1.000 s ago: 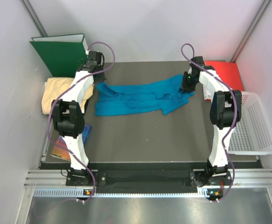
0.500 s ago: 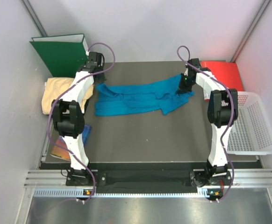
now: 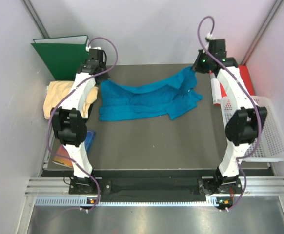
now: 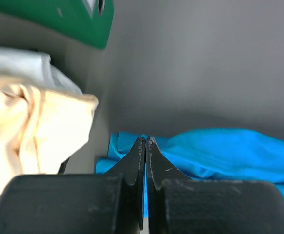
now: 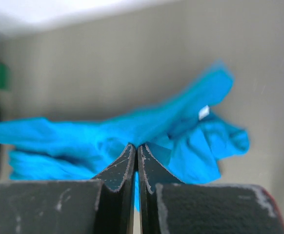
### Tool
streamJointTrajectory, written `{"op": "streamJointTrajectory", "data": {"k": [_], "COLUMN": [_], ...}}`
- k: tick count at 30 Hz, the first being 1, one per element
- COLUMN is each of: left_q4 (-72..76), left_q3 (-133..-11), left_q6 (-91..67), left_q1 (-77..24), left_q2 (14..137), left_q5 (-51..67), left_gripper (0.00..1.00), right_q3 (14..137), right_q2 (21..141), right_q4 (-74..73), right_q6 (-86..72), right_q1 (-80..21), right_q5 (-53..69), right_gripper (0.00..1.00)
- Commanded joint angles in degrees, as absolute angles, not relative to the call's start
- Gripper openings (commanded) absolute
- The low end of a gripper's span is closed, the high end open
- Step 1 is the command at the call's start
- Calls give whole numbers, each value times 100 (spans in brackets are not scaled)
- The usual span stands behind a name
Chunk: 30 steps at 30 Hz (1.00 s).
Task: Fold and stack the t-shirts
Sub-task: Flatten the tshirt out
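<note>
The teal-blue t-shirt is stretched across the far half of the dark mat, its two far corners raised. My left gripper is shut on its far left corner; in the left wrist view blue cloth shows between the jaws. My right gripper is shut on the far right corner; in the right wrist view the shirt hangs from the tips, its white label showing. The pale yellow-orange t-shirt lies bunched off the mat at the left, and shows in the left wrist view.
A green binder stands at the far left behind the yellow shirt. A red folder lies at the far right, next to a white basket. A colourful object lies by the left arm. Grey walls close in on three sides.
Both grippers have risen, lifting the teal shirt's two far corners higher. The right arm swung back and up the most. The shirt's top edge is now pulled tauter.
</note>
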<state>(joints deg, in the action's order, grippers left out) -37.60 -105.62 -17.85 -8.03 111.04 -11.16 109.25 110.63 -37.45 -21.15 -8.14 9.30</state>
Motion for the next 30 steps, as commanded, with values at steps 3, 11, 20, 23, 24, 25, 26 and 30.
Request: {"op": "streamJointTrajectory", "data": {"k": [3, 11, 20, 23, 24, 25, 26, 30], "left_q4": [-3068, -3146, -4120, -4420, -4638, -4736, -4842, -5272], "left_q3": [-10934, -11013, -11118, -11092, -11144, -11197, -11249, -11548], "left_q6": [-1863, -1837, -1828, -1767, -1723, -1714, -1670, -1573], "left_q1": [-888, -975, -1485, -1573, -1582, -1582, -1582, -1573], "left_q2": [10187, 9240, 7579, 6990, 6857, 6716, 6463, 5916], "left_q5": [-1160, -1345, -1678, -1705, -1679, -1670, -1679, -1688], "left_gripper": [0, 0, 0, 0, 0, 0, 0, 0], "right_q3": [11075, 10705, 11056, 11319, 11564, 11679, 11898, 12278], "right_q2": [9678, 8186, 6445, 6014, 5916, 5837, 5679, 5380], "right_q4": [-3182, -3593, -4911, -5377, -5518, -5641, -5843, -6283], "right_q6": [-1794, -1372, -1169, -1204, -1213, -1274, -1301, -1537], "right_q1": [-879, -896, -896, -896, -888, -896, -888, -896], "right_q5": [615, 572, 562, 738, 782, 878, 922, 1195], "right_gripper": [0, 0, 0, 0, 0, 0, 0, 0]}}
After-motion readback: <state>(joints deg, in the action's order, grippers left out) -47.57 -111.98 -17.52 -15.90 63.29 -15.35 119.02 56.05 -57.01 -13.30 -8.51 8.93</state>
